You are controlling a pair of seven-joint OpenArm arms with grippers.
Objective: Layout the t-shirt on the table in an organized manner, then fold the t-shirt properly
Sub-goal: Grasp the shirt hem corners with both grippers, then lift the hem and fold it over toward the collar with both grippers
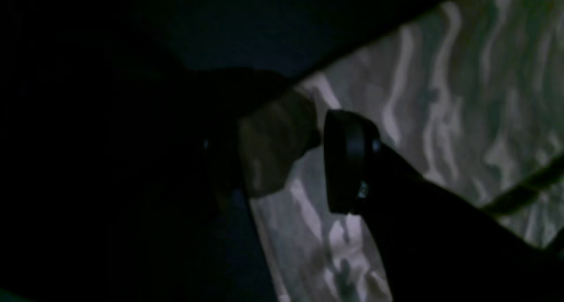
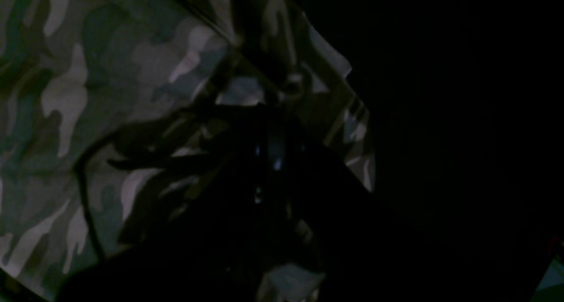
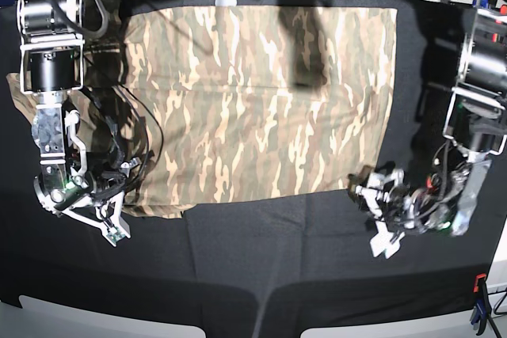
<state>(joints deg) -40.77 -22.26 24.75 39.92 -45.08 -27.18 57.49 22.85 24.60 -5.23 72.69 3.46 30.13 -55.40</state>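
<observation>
The soft short-sleeved t-shirt [image 3: 253, 100] in tan, beige and olive-brown camouflage streaks lies spread nearly flat on the wide table [image 3: 261, 267] draped in matte black cloth, filling the upper middle of the base view, with a faint crease running across it about a third of the way down. Its far edge runs close to the table's far edge and its near edge sits roughly at mid-table. In the base view the left gripper [image 3: 379, 207], a pale metal claw on the arm at that view's right, hovers low at the shirt's near corner on that side; its 2 jaws stand partly open. In the left wrist view the left gripper [image 1: 286, 161] shows a small folded flap of the fabric lying between the parted jaws, close against the darker one, while the black pad of the other stands clear of the cloth, so nothing is pinched. The right gripper [image 3: 107, 195], on the arm at the base view's left, sits low over the shirt's opposite near corner, where the fabric is bunched; its jaws are closed. The right wrist view is too dark to show whether cloth is caught between them. A blue and red clamp [image 3: 478, 305] stands at the table's near edge on the base view's right.
</observation>
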